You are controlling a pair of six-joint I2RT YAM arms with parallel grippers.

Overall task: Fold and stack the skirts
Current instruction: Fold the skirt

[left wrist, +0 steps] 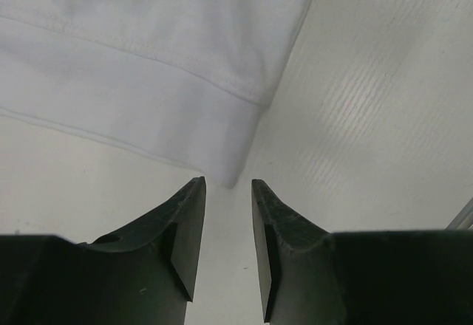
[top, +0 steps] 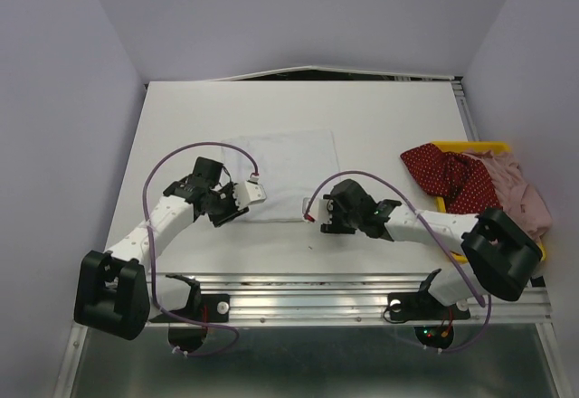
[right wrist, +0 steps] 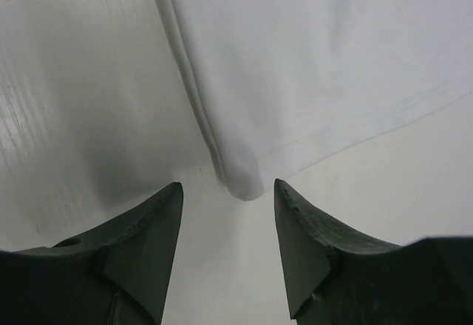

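Both grippers stand open and hold nothing. The left gripper has its jaws a little apart, just short of one near corner of a white cloth. The right gripper has its jaws wider, just short of the other near corner. That cloth lies flat in the middle of the table. It has a stitched hem, so it may be a garment, though I cannot say which.

The skirts are well off to my right, heaped together in the yellow tray. The red dotted skirt spills over the tray's left rim onto the table, and the pink skirt is bunched just beside it.

I judge both to be light, limp and quick to sag, so one pinch would lift a trailing bundle rather than a flat sheet. The pink one looks bulkier in its gathers. I would take each at a firm edge, a waistband or hem, using two corners at once so it hangs open. On the red one, the flap lying on the table is the easiest part to reach.

My right arm covers the near part of the tray and some of the pink skirt. I cannot find a waistband on either skirt, or tell how far they overlap. The wrist cameras show only the white corners, and I cannot count the layers there.
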